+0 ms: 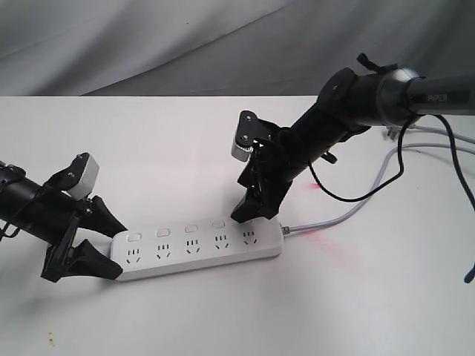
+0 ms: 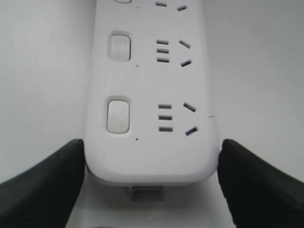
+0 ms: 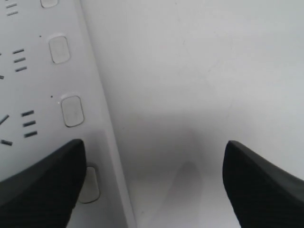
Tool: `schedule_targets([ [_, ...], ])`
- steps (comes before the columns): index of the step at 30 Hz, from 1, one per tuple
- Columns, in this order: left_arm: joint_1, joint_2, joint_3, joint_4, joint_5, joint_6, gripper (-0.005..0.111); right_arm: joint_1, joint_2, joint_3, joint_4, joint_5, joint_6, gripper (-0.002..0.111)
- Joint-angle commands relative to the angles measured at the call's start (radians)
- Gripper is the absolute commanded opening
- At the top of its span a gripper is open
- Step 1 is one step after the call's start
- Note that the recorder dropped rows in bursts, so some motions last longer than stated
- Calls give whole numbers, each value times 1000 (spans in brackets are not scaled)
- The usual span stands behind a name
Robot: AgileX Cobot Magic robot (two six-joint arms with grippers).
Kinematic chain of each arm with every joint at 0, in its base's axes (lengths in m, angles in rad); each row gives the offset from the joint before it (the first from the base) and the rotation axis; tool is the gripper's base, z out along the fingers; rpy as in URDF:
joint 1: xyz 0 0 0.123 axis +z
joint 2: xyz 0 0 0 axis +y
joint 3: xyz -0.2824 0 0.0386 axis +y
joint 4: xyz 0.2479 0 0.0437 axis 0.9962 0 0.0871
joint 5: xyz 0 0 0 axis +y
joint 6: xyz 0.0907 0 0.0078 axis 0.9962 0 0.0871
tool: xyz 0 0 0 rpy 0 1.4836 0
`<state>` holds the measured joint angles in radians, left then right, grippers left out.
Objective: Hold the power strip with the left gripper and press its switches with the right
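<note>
1. The power strip (image 1: 200, 248) is lying flat on the white table (image 1: 386, 297), with its grey cord (image 1: 334, 220) trailing from one end.
2. The left gripper (image 1: 122, 251) is clasping the strip's cordless end, a finger bearing against each long edge. The holding step looks done.
3. The right gripper (image 1: 256, 211) is hanging over the strip's cord end, jaws spread wide and empty. One finger is overlapping the last of the switches (image 1: 191, 229); the other is standing off the strip.
4. The pressing step appears to be beginning, though I cannot tell whether that switch is going down. The next move likely calls for a short downward push, then stepping along the row toward the strip's held end.
</note>
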<state>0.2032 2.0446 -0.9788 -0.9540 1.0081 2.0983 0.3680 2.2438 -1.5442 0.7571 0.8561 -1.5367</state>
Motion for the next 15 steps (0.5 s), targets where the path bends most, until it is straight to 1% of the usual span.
schedule_targets([
  [1, -7, 5, 1, -1, -18, -5, 56, 2, 16, 12, -93, -22, -4, 73],
  [7, -7, 5, 1, -1, -18, -5, 56, 2, 17, 12, -122, -44, 4, 73],
  [11, -7, 5, 1, -1, -18, -5, 56, 2, 17, 12, -179, -44, 48, 73],
  [15, -7, 5, 1, -1, -18, -5, 56, 2, 17, 12, -179, -44, 50, 73],
])
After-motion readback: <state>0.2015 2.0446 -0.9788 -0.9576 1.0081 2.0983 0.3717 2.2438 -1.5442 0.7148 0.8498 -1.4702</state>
